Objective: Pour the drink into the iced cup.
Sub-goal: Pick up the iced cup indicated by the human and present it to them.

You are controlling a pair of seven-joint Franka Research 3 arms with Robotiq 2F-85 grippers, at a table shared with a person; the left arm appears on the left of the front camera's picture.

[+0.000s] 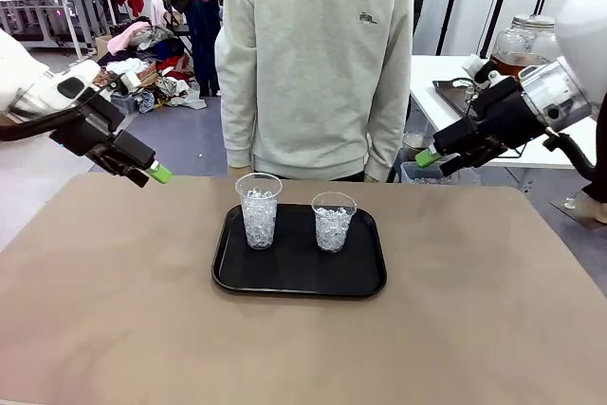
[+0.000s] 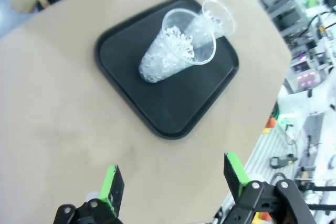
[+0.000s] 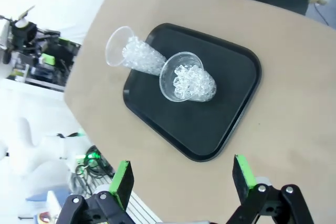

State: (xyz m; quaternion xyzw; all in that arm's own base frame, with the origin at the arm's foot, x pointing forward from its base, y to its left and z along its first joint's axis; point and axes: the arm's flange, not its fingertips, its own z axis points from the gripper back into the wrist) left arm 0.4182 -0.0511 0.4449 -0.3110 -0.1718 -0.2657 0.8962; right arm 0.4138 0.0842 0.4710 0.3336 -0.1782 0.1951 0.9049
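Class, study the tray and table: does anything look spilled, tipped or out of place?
Nothing stands out. The taller cup and the shorter cup stand upright on the black tray, ice inside both; no spill shows on the table.

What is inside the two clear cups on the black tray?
Ice chunks are in both, the taller cup and the shorter cup. No liquid shows. The ice hides each cup's bottom and the tray under it.

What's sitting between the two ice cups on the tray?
Nothing: in the front view, bare tray separates the taller cup from the shorter cup.
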